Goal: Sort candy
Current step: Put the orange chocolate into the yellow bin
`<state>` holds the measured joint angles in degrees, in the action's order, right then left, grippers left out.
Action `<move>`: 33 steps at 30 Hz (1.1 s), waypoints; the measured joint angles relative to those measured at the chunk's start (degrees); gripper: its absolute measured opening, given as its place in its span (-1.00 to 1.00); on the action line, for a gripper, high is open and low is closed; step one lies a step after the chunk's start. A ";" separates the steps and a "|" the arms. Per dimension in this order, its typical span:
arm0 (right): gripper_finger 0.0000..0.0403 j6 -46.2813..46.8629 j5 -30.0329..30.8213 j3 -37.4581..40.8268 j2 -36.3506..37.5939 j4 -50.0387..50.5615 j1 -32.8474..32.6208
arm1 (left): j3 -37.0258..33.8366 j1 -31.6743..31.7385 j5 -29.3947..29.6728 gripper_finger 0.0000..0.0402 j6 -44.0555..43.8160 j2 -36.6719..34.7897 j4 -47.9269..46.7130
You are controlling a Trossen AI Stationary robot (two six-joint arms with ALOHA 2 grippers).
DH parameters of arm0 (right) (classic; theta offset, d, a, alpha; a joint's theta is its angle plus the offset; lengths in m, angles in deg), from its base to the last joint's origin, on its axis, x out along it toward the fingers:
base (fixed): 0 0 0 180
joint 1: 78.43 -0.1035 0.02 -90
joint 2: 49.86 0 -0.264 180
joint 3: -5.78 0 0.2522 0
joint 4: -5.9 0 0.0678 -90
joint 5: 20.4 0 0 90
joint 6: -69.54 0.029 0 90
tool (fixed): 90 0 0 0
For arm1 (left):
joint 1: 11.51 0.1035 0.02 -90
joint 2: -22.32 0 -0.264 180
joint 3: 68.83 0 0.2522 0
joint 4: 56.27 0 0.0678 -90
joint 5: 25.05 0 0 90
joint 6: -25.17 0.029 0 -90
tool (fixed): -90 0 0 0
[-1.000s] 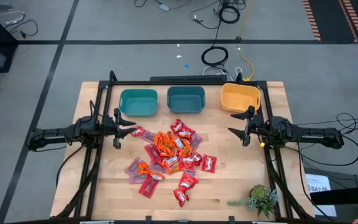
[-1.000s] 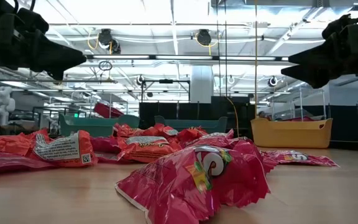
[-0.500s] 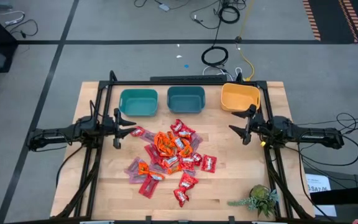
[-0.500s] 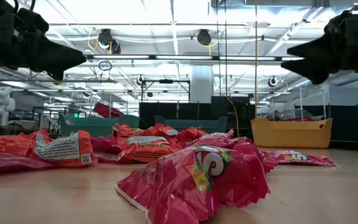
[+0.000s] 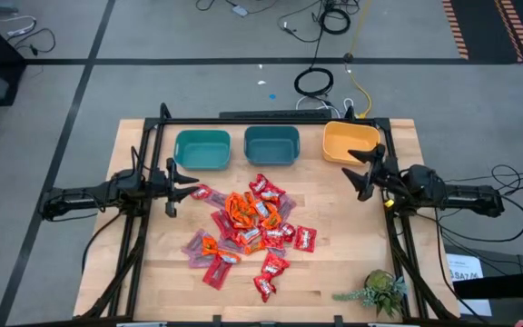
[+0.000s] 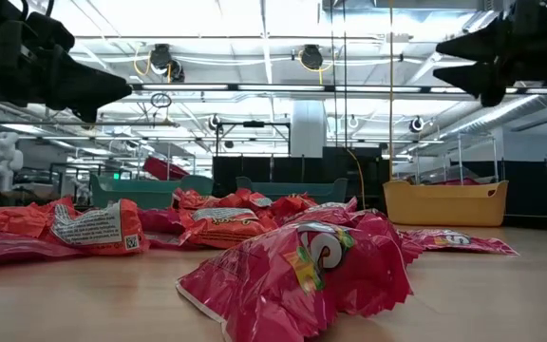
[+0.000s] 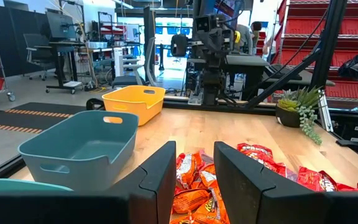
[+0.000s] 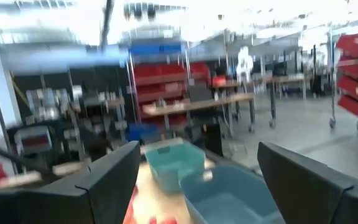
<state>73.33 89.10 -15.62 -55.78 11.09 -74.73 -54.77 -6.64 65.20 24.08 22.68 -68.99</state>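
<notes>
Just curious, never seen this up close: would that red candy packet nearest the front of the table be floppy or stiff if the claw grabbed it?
Probably floppy: the red candy packet looks crinkled and puffed. Its glossy wrapper may slip. It seems light.

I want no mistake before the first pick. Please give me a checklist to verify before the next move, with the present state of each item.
1. Right gripper open and empty: ok, jaws wide, above the table near the yellow bin.
2. Left gripper empty: ok, nothing between its fingers, jaws slightly apart.
3. Candy within reach: ok, piled mid-table between both arms.
4. Two teal bins upright: ok.
5. Bins empty: ok for what the high view shows.
6. Plant away from the pile: ok, at the table's near right corner.
</notes>
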 joint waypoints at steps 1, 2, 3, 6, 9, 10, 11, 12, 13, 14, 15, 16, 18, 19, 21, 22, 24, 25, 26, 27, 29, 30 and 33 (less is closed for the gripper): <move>0.58 0.02 -0.03 -1.86 -1.20 2.97 0.00 | 0.00 0.00 0.00 -0.41 0.00 -0.01 0.00; 0.58 0.05 -0.03 -3.92 -2.64 5.54 0.00 | -0.02 0.00 0.00 -0.41 0.00 -0.02 0.00; 0.58 0.43 -0.05 -6.09 -4.27 7.97 0.00 | -0.01 0.00 -0.02 -0.41 0.00 -0.02 0.00; 0.58 2.31 -0.03 -12.84 -10.39 14.69 0.00 | -0.02 0.00 -0.01 -0.41 -0.01 0.00 0.00; 0.58 5.43 -0.03 -19.55 -18.48 21.32 0.00 | -0.01 0.00 -0.01 -0.41 -0.01 -0.01 0.00; 0.58 6.89 -0.07 -21.53 -21.50 23.05 0.00 | -0.01 0.00 0.00 -0.41 0.00 -0.02 0.00; 0.58 8.23 -0.07 -23.51 -24.77 24.63 0.00 | -0.01 0.00 -0.02 -0.41 -0.01 -0.02 0.00; 0.58 9.59 -0.11 -25.38 -28.00 25.96 0.00 | 0.00 0.00 0.00 -0.41 0.00 0.00 0.00; 0.58 10.88 -0.13 -27.22 -31.27 27.30 0.00 | -0.02 0.00 0.00 -0.41 -0.02 -0.02 0.00; 0.58 12.18 -0.20 -29.20 -34.63 28.49 0.00 | 0.00 0.00 -0.02 -0.41 0.00 0.00 0.00; 0.58 13.49 -0.39 -31.07 -37.94 29.59 0.00 | -0.01 0.00 0.00 -0.41 0.00 -0.01 0.00; 0.58 14.79 -0.42 -32.82 -41.11 30.89 0.00 | 0.00 0.00 -0.01 -0.41 0.00 -0.02 0.00; 0.58 17.77 -0.58 -36.67 -47.23 33.98 0.00 | -0.02 0.00 -0.01 -0.41 0.00 0.00 0.00; 0.58 19.48 -0.68 -38.83 -50.21 35.69 0.00 | -0.02 0.00 0.00 -0.41 0.00 -0.02 0.00; 0.58 23.03 -0.77 -43.36 -55.73 40.24 0.00 | -0.01 0.00 -0.02 -0.41 0.00 -0.02 0.00; 0.58 24.75 -0.72 -45.71 -58.32 42.69 0.00 | -0.01 0.00 0.00 -0.41 -0.02 -0.02 0.00; 0.58 27.77 -0.32 -50.38 -63.03 46.65 -0.07 | -0.02 0.00 0.00 -0.41 -0.02 0.00 0.00; 0.58 28.95 -0.29 -52.63 -65.16 48.44 -0.09 | -0.02 0.00 -0.02 -0.41 0.00 0.00 0.00; 0.58 30.12 -0.24 -54.75 -67.14 49.87 -0.09 | 0.00 0.00 -0.01 -0.41 0.00 -0.01 0.00; 0.58 31.21 -0.05 -56.85 -69.12 50.93 -0.09 | -0.02 0.00 -0.02 -0.41 -0.01 -0.01 0.00; 0.58 32.88 0.32 -60.23 -72.66 51.87 -0.07 | -0.02 0.00 -0.02 -0.41 0.00 -0.02 0.00; 0.58 33.75 0.30 -61.57 -74.34 52.04 -0.07 | 0.00 0.00 -0.01 -0.41 0.00 0.00 0.00; 0.58 37.38 -0.08 -64.73 -79.22 51.98 -0.07 | 0.00 0.00 0.00 -0.41 -0.02 -0.01 0.00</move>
<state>110.72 89.02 -80.35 -134.99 63.06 -74.79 -54.77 -6.64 65.20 24.06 22.67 -68.99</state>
